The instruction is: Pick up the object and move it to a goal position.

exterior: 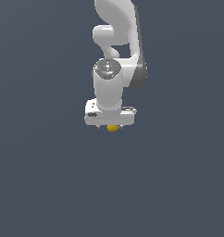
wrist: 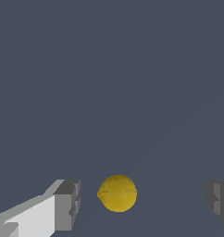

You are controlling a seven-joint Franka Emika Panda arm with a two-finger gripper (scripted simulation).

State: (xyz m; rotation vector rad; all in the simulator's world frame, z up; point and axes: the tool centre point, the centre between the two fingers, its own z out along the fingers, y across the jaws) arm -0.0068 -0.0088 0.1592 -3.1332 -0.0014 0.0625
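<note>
The object is a small round yellow-gold ball (wrist: 117,193) with a slightly bumpy surface. In the wrist view it lies between my two fingers, nearer one finger (wrist: 66,204) than the other (wrist: 219,200), with a gap on each side. My gripper (wrist: 142,201) is open and touches nothing. In the exterior view the white arm hangs straight down over the ball (exterior: 112,128), which peeks out just under the white hand; the gripper (exterior: 111,126) fingertips poke out just under the hand on either side of the ball.
A plain dark grey floor (exterior: 49,185) fills both views. No other objects, walls or edges show.
</note>
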